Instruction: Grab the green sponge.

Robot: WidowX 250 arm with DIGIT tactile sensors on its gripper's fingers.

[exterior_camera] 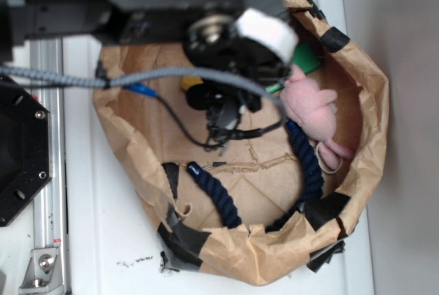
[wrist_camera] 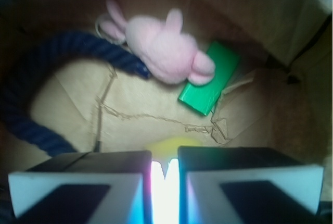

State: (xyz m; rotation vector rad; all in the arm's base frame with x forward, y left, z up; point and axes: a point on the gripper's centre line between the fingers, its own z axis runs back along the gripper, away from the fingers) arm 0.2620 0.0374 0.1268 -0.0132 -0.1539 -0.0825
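Two pale fingers (wrist_camera: 78, 190) fill the bottom of the wrist view, drawn nearly together with only a narrow bright slit between them and nothing gripped, though a yellowish blur shows just beyond the tips. Ahead and to the right of the gripper (wrist_camera: 165, 174), well apart from it, the green sponge (wrist_camera: 210, 81) lies on the floor of the brown paper-lined basket (exterior_camera: 370, 75), its upper edge tucked under the pink plush bunny (wrist_camera: 161, 49). A dark blue rope (wrist_camera: 36, 94) curves along the left side of the basket floor, one end touching the bunny. From the exterior view the arm covers most of the sponge (exterior_camera: 306, 58), leaving a green corner beside the bunny (exterior_camera: 310, 106).
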